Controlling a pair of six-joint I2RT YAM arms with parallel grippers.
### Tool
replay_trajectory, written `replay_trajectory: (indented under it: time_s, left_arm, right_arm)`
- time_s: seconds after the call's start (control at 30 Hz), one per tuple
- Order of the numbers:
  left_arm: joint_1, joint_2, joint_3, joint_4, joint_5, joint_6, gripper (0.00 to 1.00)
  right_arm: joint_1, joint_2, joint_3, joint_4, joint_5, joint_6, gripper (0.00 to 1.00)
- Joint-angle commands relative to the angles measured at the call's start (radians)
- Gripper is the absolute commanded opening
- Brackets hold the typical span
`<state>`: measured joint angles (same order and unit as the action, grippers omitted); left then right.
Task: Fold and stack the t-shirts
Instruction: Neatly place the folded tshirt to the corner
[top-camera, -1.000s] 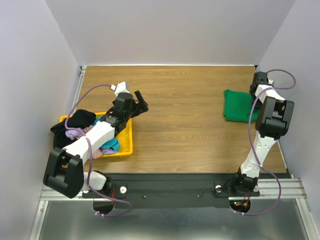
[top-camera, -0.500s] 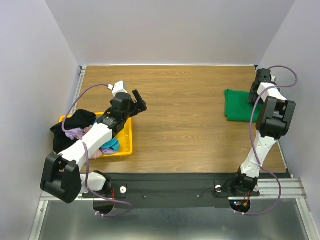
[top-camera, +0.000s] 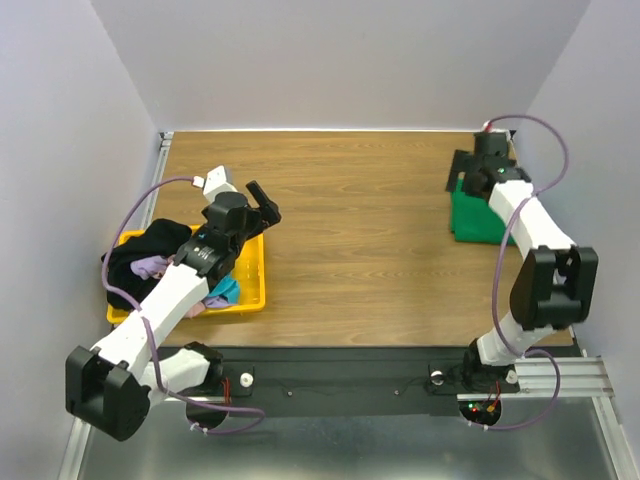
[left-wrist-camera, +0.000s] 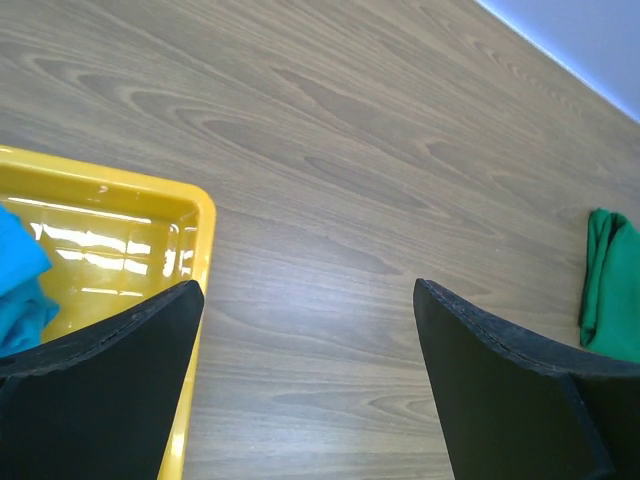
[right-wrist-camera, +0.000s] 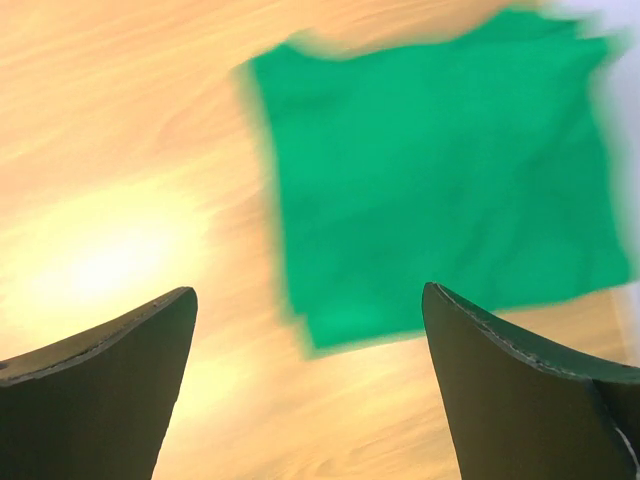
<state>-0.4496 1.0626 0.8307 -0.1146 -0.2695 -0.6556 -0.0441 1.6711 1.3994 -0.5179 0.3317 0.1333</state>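
A folded bright green t-shirt lies flat at the table's right side, and it also shows in the blurred right wrist view. My right gripper hovers open over its far left corner with nothing between its fingers. More t-shirts sit crumpled in the yellow bin: a black one, a lavender one and a teal one. My left gripper is open and empty above bare wood just past the bin's far right corner. The teal cloth shows at that view's left edge.
The yellow bin stands at the near left of the wooden table, its corner beside my left finger. Pale walls close the table on the left, back and right. The green t-shirt is far off to the right in the left wrist view.
My right gripper has opened and swung left from the green t-shirt's right side to its far left corner. My left arm has drawn back to the left, toward the bin.
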Motion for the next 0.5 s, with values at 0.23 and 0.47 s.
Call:
replay_trajectory:
  time_s: [0.23, 0.47]
  left_arm:
    - [0.009, -0.216, -0.131, -0.096, -0.132, -0.081, 0.99]
    - [0.009, -0.274, -0.100, -0.155, -0.206, -0.075, 0.99]
  right_arm:
    - [0.095, -0.557, -0.600, 0.242, -0.366, 0.305, 1.00]
    - [0.095, -0.869, -0.740, 0.283, -0.465, 0.407, 1.00]
